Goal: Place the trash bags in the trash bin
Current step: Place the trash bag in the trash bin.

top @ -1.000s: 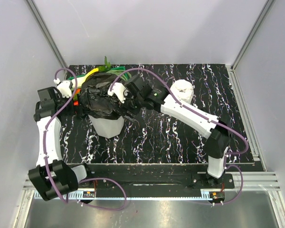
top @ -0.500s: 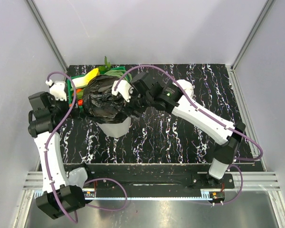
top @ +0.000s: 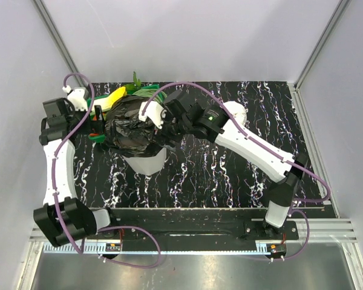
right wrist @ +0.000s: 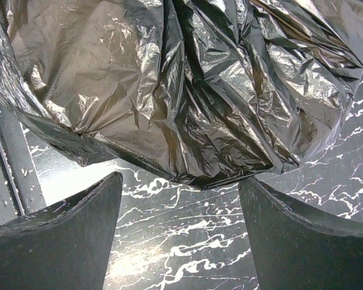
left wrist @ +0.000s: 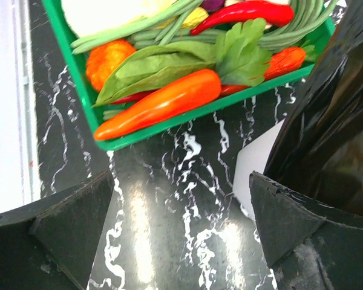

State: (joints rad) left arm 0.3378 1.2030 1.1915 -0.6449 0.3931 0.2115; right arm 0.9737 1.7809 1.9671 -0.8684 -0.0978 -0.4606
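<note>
A crumpled glossy black trash bag (top: 130, 125) is bunched over the top of the white trash bin (top: 144, 162), hiding its rim. In the top view my left gripper (top: 97, 123) is at the bag's left side, beside the green basket. It is open with only tabletop between its fingers (left wrist: 181, 235); the bin wall (left wrist: 258, 162) and the bag (left wrist: 327, 115) lie just to its right. My right gripper (top: 164, 135) sits at the bag's right side. It is open too (right wrist: 178, 232), with the bag's lower folds (right wrist: 187, 103) hanging just ahead of the fingertips, untouched.
A green basket (left wrist: 169, 125) of toy vegetables stands behind and left of the bin (top: 140, 90). A white roll of plastic (top: 237, 110) lies at the back, partly under my right forearm. The black marbled tabletop (top: 230, 175) ends at metal rails.
My left arm rose and shifted a little toward the back of the table, beside the basket. My right arm rose a little beside the bag. The bag stays heaped on the bin.
</note>
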